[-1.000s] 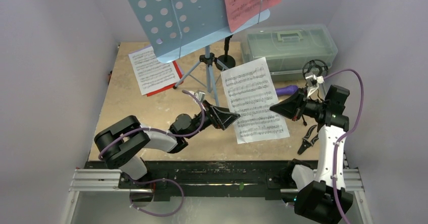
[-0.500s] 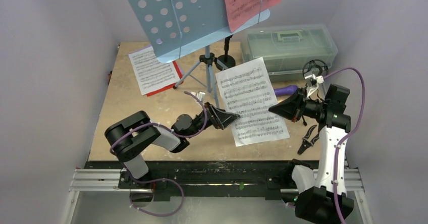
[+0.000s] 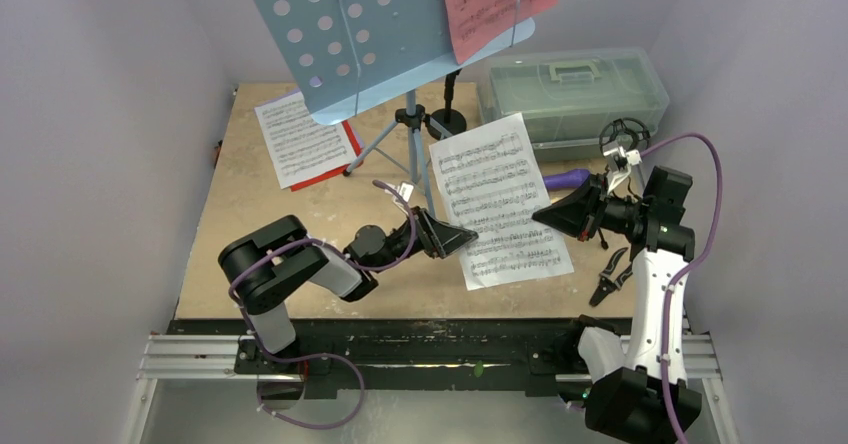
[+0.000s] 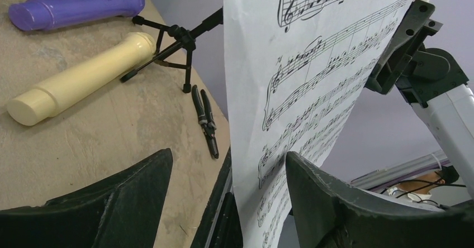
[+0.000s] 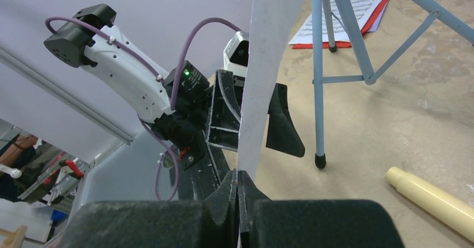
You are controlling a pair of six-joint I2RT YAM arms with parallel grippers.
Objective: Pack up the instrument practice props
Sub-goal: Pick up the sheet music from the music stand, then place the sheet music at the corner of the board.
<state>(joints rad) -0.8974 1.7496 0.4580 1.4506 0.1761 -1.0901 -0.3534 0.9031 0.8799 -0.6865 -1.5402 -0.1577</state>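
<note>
Tan tabletop (image 3: 300, 214), nothing looks packed yet. Right gripper (image 5: 237, 175) pinches the sheet (image 3: 495, 199) aloft mid-table; left gripper (image 3: 470, 236), jaws open, straddles its other edge. Stand (image 3: 340, 34), mics (image 4: 78, 83), folder (image 3: 318, 177) all wait outside the box (image 3: 575, 89).

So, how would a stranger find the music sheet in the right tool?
Find the light-blue music rest at the back. In front of its tripod, the right tool pinches a white sheet. Unlike the page on the red folder and the pink one on the rest, it is off the table.
</note>
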